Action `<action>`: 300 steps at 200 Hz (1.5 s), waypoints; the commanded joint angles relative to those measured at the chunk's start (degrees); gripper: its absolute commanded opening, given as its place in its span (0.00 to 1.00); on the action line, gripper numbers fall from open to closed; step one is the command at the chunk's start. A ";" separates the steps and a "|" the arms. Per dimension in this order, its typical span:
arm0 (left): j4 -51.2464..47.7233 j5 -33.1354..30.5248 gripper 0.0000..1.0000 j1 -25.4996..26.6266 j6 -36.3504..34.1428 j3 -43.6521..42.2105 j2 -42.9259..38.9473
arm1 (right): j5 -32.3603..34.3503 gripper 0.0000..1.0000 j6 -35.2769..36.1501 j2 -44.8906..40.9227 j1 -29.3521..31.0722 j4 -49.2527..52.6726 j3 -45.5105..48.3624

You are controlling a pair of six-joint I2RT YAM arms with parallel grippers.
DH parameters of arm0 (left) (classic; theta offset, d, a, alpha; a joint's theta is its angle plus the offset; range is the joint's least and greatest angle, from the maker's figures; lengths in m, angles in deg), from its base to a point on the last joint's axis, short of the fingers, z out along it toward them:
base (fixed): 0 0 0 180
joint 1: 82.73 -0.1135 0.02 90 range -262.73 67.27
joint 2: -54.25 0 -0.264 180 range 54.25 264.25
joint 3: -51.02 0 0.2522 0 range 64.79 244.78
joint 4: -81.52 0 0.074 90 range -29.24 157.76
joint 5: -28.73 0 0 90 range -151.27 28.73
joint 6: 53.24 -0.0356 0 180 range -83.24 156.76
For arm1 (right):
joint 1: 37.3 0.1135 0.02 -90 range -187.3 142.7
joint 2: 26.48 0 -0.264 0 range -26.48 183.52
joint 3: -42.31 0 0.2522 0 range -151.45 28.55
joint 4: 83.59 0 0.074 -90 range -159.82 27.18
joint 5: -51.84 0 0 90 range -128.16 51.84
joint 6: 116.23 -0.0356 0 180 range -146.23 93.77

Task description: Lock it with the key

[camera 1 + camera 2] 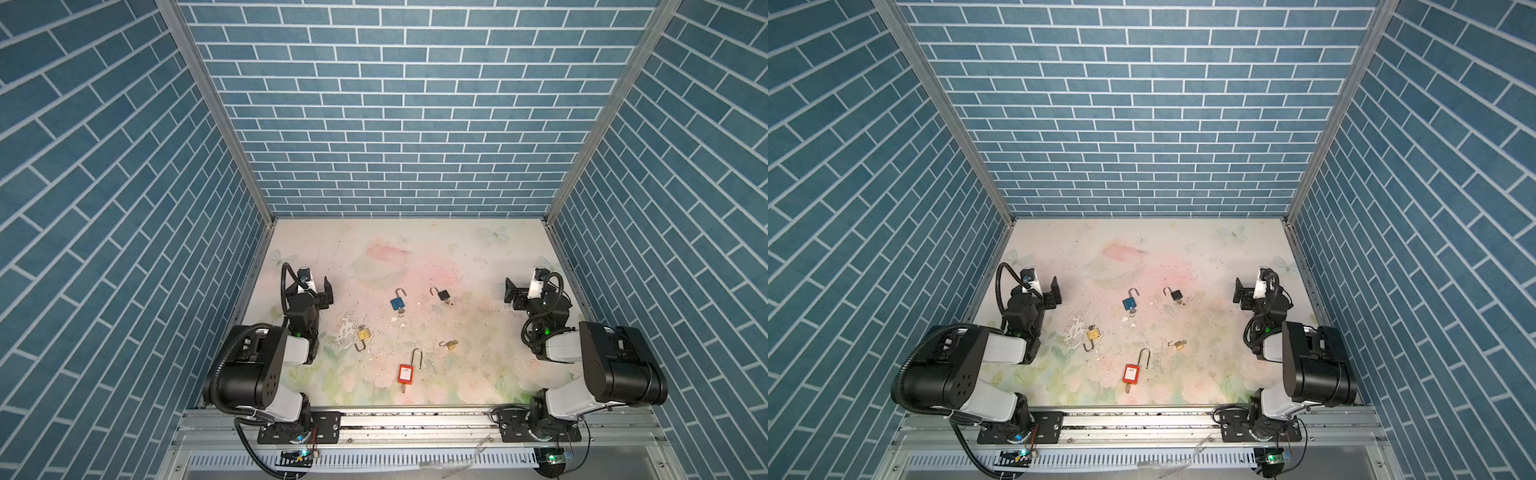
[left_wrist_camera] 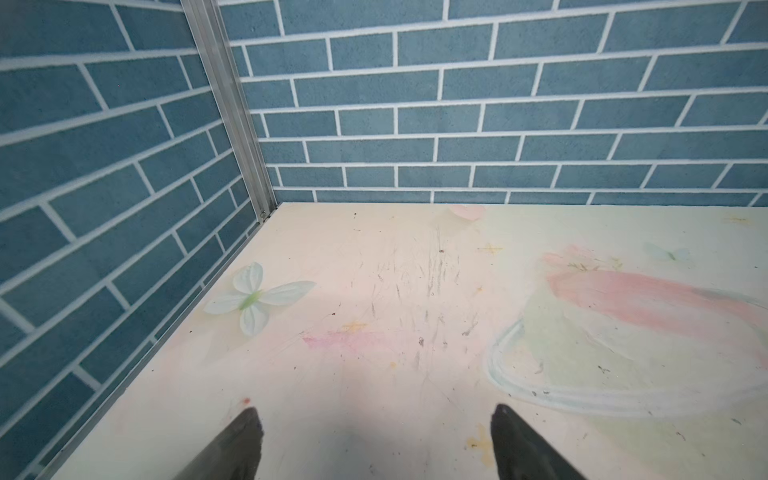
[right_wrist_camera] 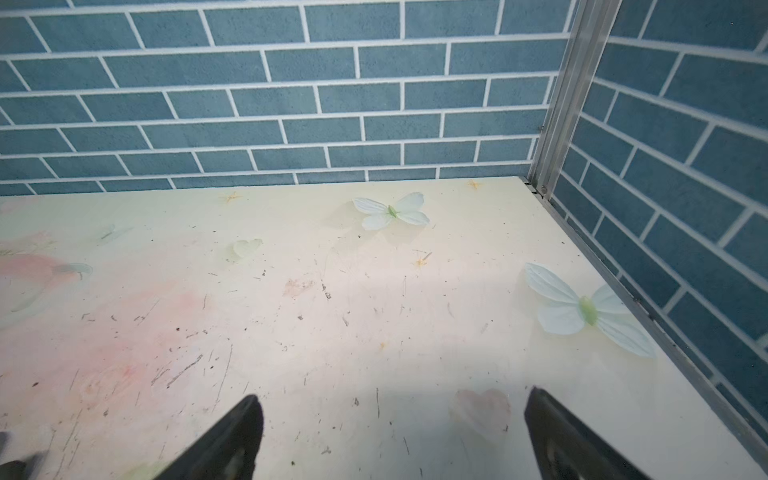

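Red padlock (image 1: 406,373), key (image 1: 403,389) in its base

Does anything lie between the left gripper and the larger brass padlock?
Nothing visible does. The left gripper stands open above the table, and only bare, scuffed surface lies between it and the larger brass padlock.

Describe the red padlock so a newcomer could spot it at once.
On the floral table, look near the front metal rail, midway along. The red padlock lies flat, shackle open. It is the only red one, with the longest shackle; its neighbours are the blue padlock, black padlock, brass padlock and small brass padlock.
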 commanded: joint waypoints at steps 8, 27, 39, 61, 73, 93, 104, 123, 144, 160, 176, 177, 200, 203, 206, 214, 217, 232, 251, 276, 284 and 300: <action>0.80 1.19 0.87 -0.28 -0.71 0.26 -0.09 | -0.56 0.98 1.28 0.47 -0.04 -1.31 0.37; 0.73 1.20 0.87 -0.37 -0.66 0.18 -0.17 | -0.60 0.98 1.36 0.39 -0.04 -1.36 0.40; 0.73 1.19 0.87 -0.34 -0.68 0.26 -0.17 | -0.57 0.98 1.36 0.47 -0.07 -1.30 0.39; 0.70 1.19 0.87 -0.29 -0.73 0.34 -0.15 | -0.62 0.98 1.34 0.55 -0.03 -1.40 0.37; 0.69 1.21 0.87 -0.27 -0.69 0.20 -0.17 | -0.56 0.99 1.31 0.61 -0.08 -1.37 0.39; 0.66 1.19 0.87 -0.30 -0.62 0.34 -0.08 | -0.62 0.98 1.28 0.52 -0.08 -1.45 0.38; 0.55 1.24 0.87 -0.31 -0.60 0.43 -0.08 | -0.57 0.99 1.23 0.69 -0.06 -1.87 0.55; 0.46 1.20 0.87 -0.30 -0.61 0.51 -0.02 | -0.57 0.99 1.27 0.79 -0.08 -1.92 0.57; 0.42 1.19 0.87 -0.30 -0.67 0.49 -0.03 | -0.60 0.99 1.22 0.74 -0.04 -1.85 0.56; 0.39 1.28 0.87 -0.32 -0.61 0.50 0.01 | -0.48 0.99 1.17 0.74 -0.04 -1.88 0.57; 0.49 1.28 0.87 -0.30 -0.67 0.44 -0.04 | -0.47 0.99 1.18 0.73 -0.06 -2.02 0.58; 0.48 1.32 0.87 -0.30 -0.68 0.44 -0.01 | -0.47 0.99 1.14 0.73 -0.09 -2.02 0.60; 0.49 1.28 0.87 -0.35 -0.65 0.44 0.01 | -0.47 0.99 1.12 0.74 -0.04 -2.02 0.54; 0.48 1.28 0.87 -0.38 -0.62 0.44 -0.01 | -0.47 0.99 1.12 0.74 -0.03 -2.01 0.59; 0.50 1.28 0.87 -0.33 -0.60 0.44 -0.05 | -0.47 0.99 1.18 0.73 -0.03 -1.98 0.63; 0.49 1.28 0.87 -0.30 -0.66 0.44 0.00 | -0.47 0.99 1.14 0.78 -0.06 -2.00 0.61; 0.51 1.28 0.87 -0.32 -0.65 0.44 0.01 | -0.47 0.99 1.16 0.76 0.01 -2.01 0.59; 0.53 1.29 0.87 -0.30 -0.60 0.43 0.01 | -0.49 0.99 1.11 0.76 -0.03 -2.07 0.60; 0.45 1.25 0.87 -0.27 -0.67 0.52 -0.02 | -0.41 0.99 1.09 0.60 -0.08 -2.12 0.68; 1.41 -1.08 0.87 0.27 -0.37 0.01 -0.57 | 0.58 0.99 0.59 -0.58 -0.06 -4.51 2.25; 0.13 -4.49 0.87 1.36 -0.38 0.15 -2.22 | 0.27 0.99 0.77 -1.69 -0.08 -3.59 2.07; -7.68 -7.14 0.87 2.46 -0.95 2.12 -7.90 | -0.49 0.99 1.17 -5.46 -0.04 3.00 0.21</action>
